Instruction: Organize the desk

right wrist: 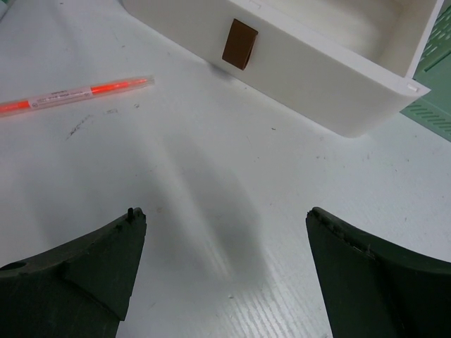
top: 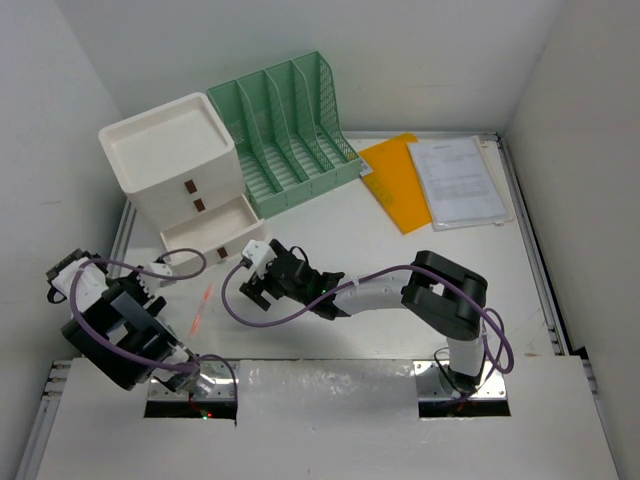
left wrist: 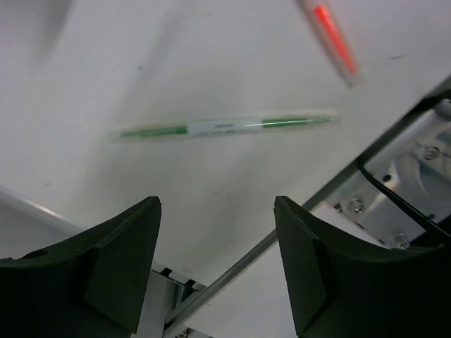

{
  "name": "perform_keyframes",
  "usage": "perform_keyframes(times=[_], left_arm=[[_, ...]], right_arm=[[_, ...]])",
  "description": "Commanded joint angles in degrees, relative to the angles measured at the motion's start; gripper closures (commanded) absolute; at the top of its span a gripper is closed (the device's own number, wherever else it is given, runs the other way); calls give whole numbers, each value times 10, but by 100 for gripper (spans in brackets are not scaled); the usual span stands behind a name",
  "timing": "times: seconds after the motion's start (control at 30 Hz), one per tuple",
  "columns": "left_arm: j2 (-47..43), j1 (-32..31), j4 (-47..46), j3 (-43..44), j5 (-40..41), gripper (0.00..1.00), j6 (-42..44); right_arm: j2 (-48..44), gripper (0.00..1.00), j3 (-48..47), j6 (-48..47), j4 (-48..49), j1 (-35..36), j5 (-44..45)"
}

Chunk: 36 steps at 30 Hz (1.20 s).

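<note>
The desk (top: 400, 260) is a white tabletop with silver rails. A red pen (top: 206, 294) lies on it left of centre; it also shows in the right wrist view (right wrist: 70, 95) and in the left wrist view (left wrist: 331, 35). A green pen (left wrist: 225, 127) lies just beyond my left fingers. My left gripper (top: 160, 276) is open and empty, low over the desk at the left, short of the pens (left wrist: 217, 211). My right gripper (top: 252, 280) is open and empty above bare desk (right wrist: 225, 225), right of the red pen and just in front of the open drawer (right wrist: 310, 67).
A white drawer box (top: 170, 160) stands at the back left with its bottom drawer (top: 215, 232) pulled out. A green file rack (top: 290, 130) stands beside it. An orange folder (top: 395, 180) and printed sheets (top: 458, 180) lie at the back right.
</note>
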<state>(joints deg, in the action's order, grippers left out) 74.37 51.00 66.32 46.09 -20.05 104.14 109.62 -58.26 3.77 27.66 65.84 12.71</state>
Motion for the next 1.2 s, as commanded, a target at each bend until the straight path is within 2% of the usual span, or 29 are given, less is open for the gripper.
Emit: perform_keyframes(times=[0.0, 0.07, 0.17, 0.5, 0.7, 0.97, 1.17], left_arm=[[-12, -25, 79, 1, -25, 36, 183], [-18, -41, 54, -29, -17, 36, 196], [-10, -67, -10, -57, -4, 37, 166], [22, -71, -67, -59, -3, 39, 153], [60, -69, -84, -50, 35, 39, 136], [75, -79, -96, -62, -24, 36, 142], [89, -79, -73, -50, -15, 36, 150]], right_arm=[[-7, 8, -14, 8, 4, 5, -13], [-6, 8, -19, 9, -2, 5, -15], [-6, 8, -19, 10, -8, 5, -14], [-2, 7, -9, 10, -16, 5, -15], [-6, 7, -4, 6, -19, 6, -8], [15, 7, -21, 16, -27, 5, -22], [16, 7, -23, 13, -36, 5, -28]])
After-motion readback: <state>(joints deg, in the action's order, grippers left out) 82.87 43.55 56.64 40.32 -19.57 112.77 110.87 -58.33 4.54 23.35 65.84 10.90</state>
